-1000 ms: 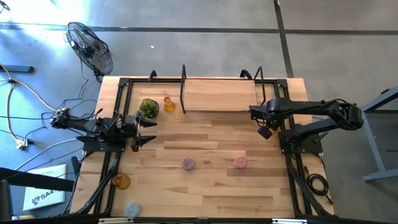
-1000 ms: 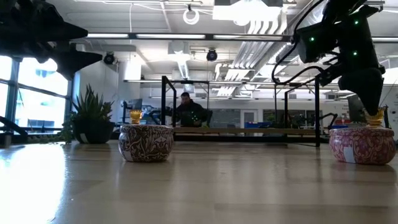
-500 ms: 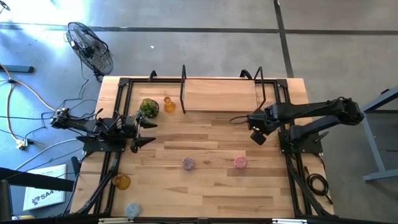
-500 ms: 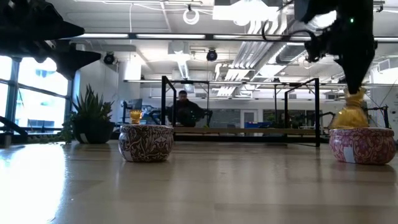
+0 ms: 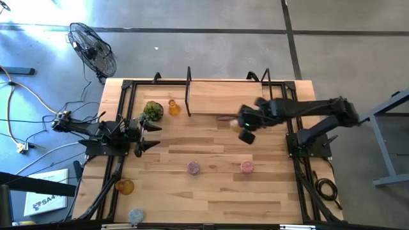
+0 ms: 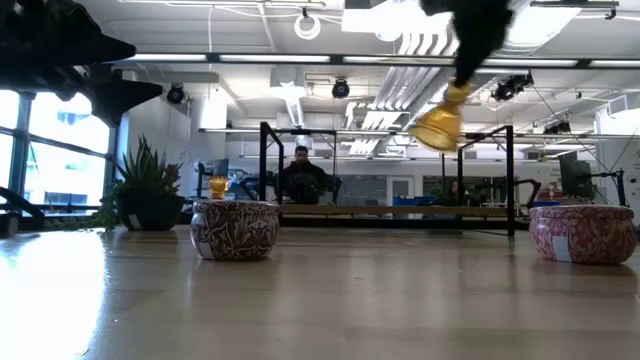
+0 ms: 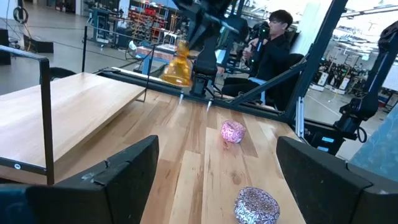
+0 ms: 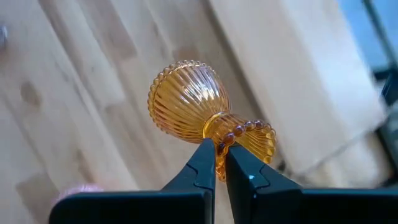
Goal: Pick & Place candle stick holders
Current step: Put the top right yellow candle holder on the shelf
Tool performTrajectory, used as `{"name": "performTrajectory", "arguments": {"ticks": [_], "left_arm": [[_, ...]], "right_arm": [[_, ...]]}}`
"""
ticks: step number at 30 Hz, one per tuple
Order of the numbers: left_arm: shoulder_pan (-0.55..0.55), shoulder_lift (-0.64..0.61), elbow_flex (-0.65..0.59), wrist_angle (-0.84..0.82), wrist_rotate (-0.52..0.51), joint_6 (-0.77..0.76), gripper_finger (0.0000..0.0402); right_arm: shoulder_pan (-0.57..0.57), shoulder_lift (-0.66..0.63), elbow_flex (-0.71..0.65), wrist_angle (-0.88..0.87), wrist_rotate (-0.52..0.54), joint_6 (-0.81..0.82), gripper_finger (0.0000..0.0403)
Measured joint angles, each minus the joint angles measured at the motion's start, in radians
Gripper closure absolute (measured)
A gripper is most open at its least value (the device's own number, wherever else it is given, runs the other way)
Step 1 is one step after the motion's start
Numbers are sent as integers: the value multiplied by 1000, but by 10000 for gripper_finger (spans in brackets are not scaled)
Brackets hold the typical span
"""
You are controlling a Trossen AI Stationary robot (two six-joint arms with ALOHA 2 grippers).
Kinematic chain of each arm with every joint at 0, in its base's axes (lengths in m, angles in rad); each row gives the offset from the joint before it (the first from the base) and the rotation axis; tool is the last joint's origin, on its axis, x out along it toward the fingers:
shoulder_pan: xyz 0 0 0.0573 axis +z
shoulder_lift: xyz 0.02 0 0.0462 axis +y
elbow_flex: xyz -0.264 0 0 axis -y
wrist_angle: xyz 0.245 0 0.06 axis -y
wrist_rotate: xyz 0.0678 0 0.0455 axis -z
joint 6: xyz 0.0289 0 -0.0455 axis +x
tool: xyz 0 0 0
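1. Sweeping inward since a second ago, the right arm is carrying its load from the table's three-o'clock edge toward the middle. From above, the right gripper (image 5: 243,122) is hanging near the centre, just off the raised shelf (image 5: 223,96). The left gripper (image 5: 153,135) is waiting at nine o'clock beside the green plant (image 5: 153,110). One amber holder (image 5: 172,107) is standing at about eleven o'clock, another amber one (image 5: 124,186) at seven, the pale blue holder (image 5: 136,216) below it, and the lilac holder (image 5: 193,167) and pink holder (image 5: 247,167) are sitting toward six o'clock.

2. At table height, the carried amber holder (image 6: 438,122) is hanging tilted, well clear of the wood, with the lilac and pink pieces resting on the table beneath and to either side.

3. Past the left wrist, that arm's own fingers are standing wide apart with nothing between them; the lifted holder (image 7: 177,65) is showing far off, and a person (image 7: 273,50) is sitting beyond the table.

4. At the right wrist, the fingertips (image 8: 202,165) are nearly closed, pinching only the beaded rim at the small end of the ribbed amber holder (image 8: 186,102).

5. My worry is that narrow pinch on smooth glass: with the piece tilting while the arm is travelling, it could swivel or slip out and crack on the boards, or knock a holder below.
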Motion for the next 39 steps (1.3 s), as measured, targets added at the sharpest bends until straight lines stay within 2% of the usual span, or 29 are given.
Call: {"name": "performTrajectory", "arguments": {"ticks": [7,13,18,26,32,39], "left_arm": [[0,0,0,1,0,-4,80],[0,0,0,0,32,-5,80],[0,0,-1,-3,32,-5,80],[0,0,0,-14,32,-3,80],[0,0,0,-17,27,7,80],[0,0,0,-21,26,7,80]], "right_arm": [[-76,167,265,-71,53,-140,395],[-174,195,417,-189,95,-171,395],[-315,195,508,-197,41,-232,395],[-507,227,519,-109,2,-274,395],[-558,353,518,-44,-110,-347,395],[-594,490,517,-48,-104,-363,395]]}}
